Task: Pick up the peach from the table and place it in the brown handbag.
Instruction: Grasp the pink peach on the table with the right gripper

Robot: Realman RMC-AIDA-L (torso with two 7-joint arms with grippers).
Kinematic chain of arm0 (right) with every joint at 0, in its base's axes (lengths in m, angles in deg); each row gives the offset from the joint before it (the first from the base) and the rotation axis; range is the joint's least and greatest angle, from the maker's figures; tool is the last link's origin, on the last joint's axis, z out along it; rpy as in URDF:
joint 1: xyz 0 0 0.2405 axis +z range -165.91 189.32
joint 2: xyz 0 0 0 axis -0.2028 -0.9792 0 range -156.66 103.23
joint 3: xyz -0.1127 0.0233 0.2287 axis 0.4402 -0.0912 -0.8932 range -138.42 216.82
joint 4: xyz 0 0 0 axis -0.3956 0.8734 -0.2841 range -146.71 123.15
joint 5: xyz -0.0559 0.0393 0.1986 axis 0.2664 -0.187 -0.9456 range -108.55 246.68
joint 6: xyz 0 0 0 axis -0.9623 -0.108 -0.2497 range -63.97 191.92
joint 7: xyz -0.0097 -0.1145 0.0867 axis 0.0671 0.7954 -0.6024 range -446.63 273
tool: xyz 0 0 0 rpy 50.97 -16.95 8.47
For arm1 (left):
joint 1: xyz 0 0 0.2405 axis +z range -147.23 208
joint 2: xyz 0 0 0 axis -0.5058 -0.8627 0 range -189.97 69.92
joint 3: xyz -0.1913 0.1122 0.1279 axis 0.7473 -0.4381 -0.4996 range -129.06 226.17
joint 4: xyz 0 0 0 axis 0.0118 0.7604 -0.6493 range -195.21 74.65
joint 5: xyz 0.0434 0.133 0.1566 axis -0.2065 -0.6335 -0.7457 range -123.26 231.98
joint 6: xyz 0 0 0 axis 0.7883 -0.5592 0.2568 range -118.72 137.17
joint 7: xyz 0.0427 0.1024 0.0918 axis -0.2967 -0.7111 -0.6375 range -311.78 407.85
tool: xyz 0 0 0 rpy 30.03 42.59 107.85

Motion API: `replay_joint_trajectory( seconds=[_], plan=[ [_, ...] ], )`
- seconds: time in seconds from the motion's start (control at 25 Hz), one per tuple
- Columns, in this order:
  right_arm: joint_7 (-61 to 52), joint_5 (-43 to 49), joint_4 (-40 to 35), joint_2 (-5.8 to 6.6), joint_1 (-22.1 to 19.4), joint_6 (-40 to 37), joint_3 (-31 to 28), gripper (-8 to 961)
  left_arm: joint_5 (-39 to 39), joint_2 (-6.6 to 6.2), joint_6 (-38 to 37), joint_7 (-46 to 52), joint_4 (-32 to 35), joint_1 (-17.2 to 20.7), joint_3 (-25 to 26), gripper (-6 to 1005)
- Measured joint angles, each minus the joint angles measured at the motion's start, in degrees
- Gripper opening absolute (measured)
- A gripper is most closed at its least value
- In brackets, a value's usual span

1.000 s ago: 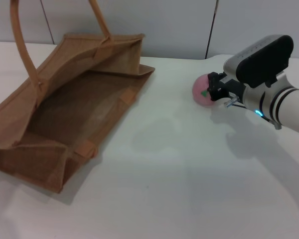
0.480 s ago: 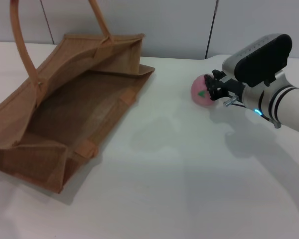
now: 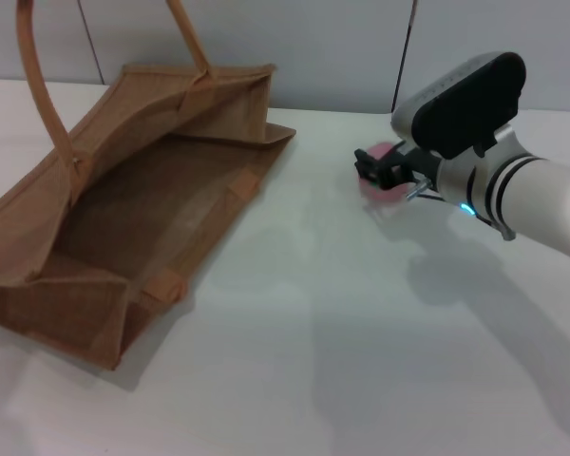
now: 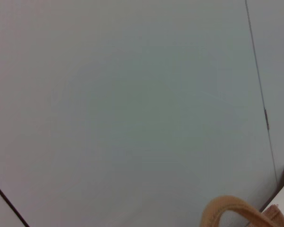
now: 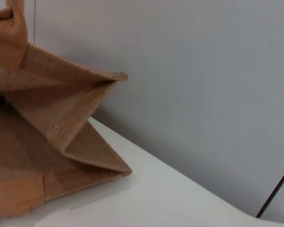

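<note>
The step in hand is judged to be the grasp: the right end effector, in the upper right of the head view, is opening at the small round pink peach, of which only a pink sliver shows between and below the dark fingers. The fruit rests on the wide plain white counter, and a soft shadow lies on the surface below and to the left of it. The large tan-brown woven jute handbag occupies the left half of the head view, lying with its mouth open toward the camera, its interior exposed, and one looped handle rising at the upper left; it is well apart from the fruit. The right wrist view shows one folded corner of the bag with white counter beside it, which suggests the arm is pointed toward the opening. The next move calls for getting the open fingers around the fruit and closing them on it, then carrying it leftward across the bare counter, keeping it above the bag's near side wall and away from the handle, then opening the fingers over the interior. The left end effector is not in view; its wrist camera shows only a grey wall and the top of a handle loop. No brand, label or legible writing appears on any item.
</note>
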Motion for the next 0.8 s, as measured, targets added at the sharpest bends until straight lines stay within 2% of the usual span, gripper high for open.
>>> replay_joint_trajectory(
  seconds=[0.04, 0.48, 0.8],
  plan=[
    [0.0, -0.1, -0.1, -0.05, -0.1, 0.4, 0.3, 612, 0.0, 0.0, 0.0, 0.0, 0.0, 0.0, 0.0, 106],
    [-0.3, -0.2, 0.8, -0.34, -1.1, 0.9, 1.7, 829, 0.0, -0.02, -0.1, -0.1, -0.2, -0.4, -0.1, 105],
    [-0.6, -0.4, 5.2, -0.43, -0.2, -2.4, -0.1, 829, 0.4, 0.19, -0.4, 0.2, -0.4, -0.8, -2.0, 105]
  ],
)
